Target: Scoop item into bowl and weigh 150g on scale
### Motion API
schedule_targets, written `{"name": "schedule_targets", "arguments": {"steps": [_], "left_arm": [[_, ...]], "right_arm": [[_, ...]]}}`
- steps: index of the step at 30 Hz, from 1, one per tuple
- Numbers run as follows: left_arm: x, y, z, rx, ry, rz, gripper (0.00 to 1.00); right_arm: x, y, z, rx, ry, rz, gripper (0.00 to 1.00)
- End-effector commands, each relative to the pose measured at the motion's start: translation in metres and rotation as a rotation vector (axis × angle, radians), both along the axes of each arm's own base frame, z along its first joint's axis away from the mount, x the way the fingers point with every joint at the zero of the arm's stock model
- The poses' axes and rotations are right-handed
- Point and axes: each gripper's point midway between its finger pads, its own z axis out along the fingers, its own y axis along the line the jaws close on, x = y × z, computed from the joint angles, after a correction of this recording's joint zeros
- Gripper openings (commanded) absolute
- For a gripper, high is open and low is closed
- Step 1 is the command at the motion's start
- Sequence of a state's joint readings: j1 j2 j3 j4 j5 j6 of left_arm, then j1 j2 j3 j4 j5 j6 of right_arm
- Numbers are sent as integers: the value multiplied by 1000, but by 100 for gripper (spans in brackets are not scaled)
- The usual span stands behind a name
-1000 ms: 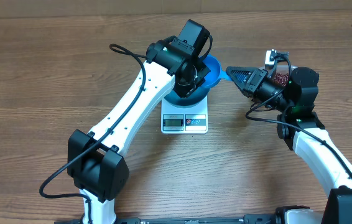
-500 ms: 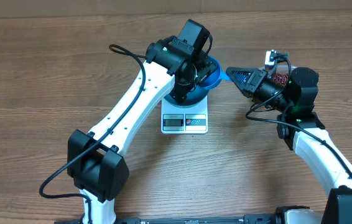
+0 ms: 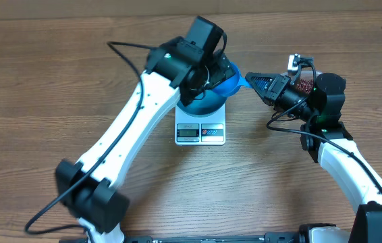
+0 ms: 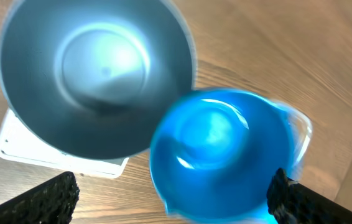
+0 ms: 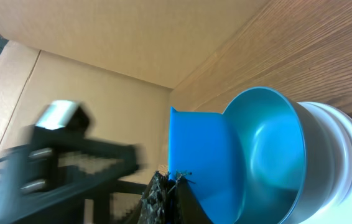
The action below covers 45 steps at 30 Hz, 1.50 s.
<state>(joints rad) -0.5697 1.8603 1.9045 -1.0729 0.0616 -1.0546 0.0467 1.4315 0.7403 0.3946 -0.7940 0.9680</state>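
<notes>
The bowl [image 4: 95,74] is seated on the scale [image 3: 200,132]. The left gripper [image 4: 170,199] is held wide apart above it; the right gripper [image 5: 163,186] is clamped on the scoop [image 5: 204,155].

Clear tub [image 3: 307,74] sits on the wood table [image 3: 56,81]. Blue scoop [image 3: 239,81] is near the tub, to its left. Cardboard wall [image 5: 101,37] runs behind the tub.
</notes>
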Motion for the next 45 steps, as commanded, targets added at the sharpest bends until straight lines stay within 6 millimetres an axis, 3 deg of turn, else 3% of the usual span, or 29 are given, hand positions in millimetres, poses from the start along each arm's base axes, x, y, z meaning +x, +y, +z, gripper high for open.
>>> {"name": "schedule_targets", "arguments": {"steps": [1,10,20,30,45], "left_arm": [[-5,8,44,56,-167,-139,100],[-15,15,64,167,-294,-364,100],[-16,16,64,259,-355,-524,100],[-16,16,63,262,-354,-530,99],[-16,16,63,263,-353,-530,100]], "right_arm": [[5,-4,6,-20,-35,-20,4],[12,-24,6,-32,-49,-66,4],[9,-55,21,-18,-88,-70,4],[-2,-53,63,-20,-192,-44,4],[-7,-50,65,13,-159,-24,4]]}}
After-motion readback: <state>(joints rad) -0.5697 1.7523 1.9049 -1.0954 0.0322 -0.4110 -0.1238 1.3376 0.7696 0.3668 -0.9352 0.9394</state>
